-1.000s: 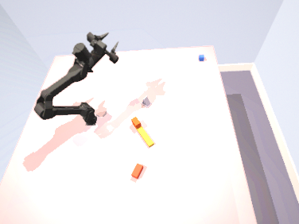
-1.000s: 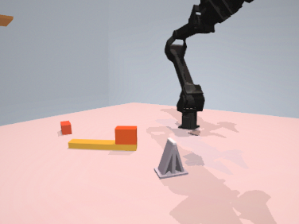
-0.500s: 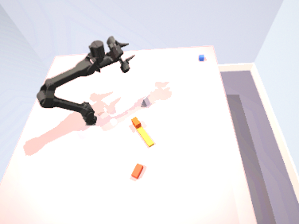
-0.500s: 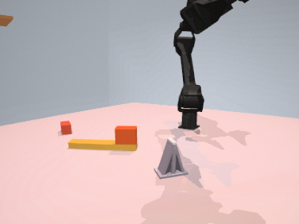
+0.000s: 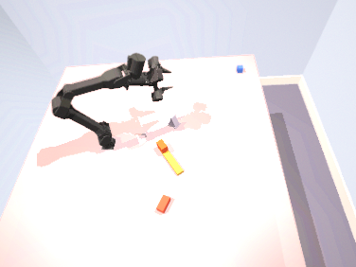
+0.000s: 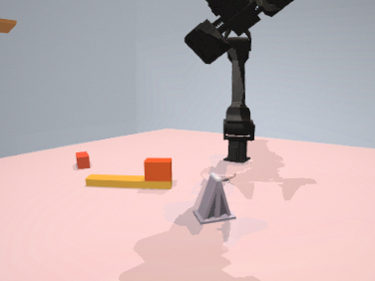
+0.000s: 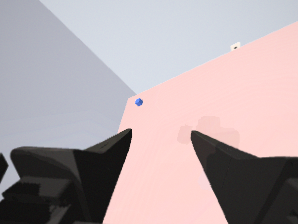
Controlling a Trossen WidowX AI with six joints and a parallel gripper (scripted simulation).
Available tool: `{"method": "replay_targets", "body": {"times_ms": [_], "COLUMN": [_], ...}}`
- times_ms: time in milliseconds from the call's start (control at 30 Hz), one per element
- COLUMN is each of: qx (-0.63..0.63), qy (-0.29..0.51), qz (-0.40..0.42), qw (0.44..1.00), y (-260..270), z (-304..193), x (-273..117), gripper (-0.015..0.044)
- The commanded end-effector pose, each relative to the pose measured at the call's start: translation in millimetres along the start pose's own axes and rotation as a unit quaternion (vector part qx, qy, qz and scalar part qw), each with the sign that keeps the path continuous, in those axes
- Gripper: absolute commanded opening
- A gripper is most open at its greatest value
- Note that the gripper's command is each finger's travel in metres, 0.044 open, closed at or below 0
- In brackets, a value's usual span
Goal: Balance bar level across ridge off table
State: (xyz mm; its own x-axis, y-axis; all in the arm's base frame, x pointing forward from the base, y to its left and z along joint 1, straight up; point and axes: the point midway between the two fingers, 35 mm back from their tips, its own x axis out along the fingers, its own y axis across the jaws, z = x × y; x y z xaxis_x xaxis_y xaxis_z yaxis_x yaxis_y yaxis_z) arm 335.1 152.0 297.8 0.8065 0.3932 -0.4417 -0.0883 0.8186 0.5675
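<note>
I see my arm (image 5: 80,101) bent at the elbow and reaching high above the table (image 5: 227,199), its end effector (image 5: 166,80) parted, dark fingers gripping nothing, tilted slightly downward.

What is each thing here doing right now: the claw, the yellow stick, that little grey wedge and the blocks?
gripper: open, empty, up in the air above the table.
yellow bar: lying flat on the table, an orange block on one end.
grey ridge: upright on the table, nothing on it.
loose orange block: lying on the table, apart.
blue cube: resting near a far table corner.
</note>
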Motion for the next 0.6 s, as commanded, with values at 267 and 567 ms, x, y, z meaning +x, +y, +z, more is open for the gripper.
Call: {"method": "replay_targets", "body": {"times_ms": [267, 567], "qx": [0.057, 0.109], "qy": [0.053, 0.100], "qz": [-0.141, -0.240], "qw": [0.987, 0.959], "y": [-74, -133], "z": [14, 19], "x": [19, 20], "gripper": [0.0315, 0.0315]}}
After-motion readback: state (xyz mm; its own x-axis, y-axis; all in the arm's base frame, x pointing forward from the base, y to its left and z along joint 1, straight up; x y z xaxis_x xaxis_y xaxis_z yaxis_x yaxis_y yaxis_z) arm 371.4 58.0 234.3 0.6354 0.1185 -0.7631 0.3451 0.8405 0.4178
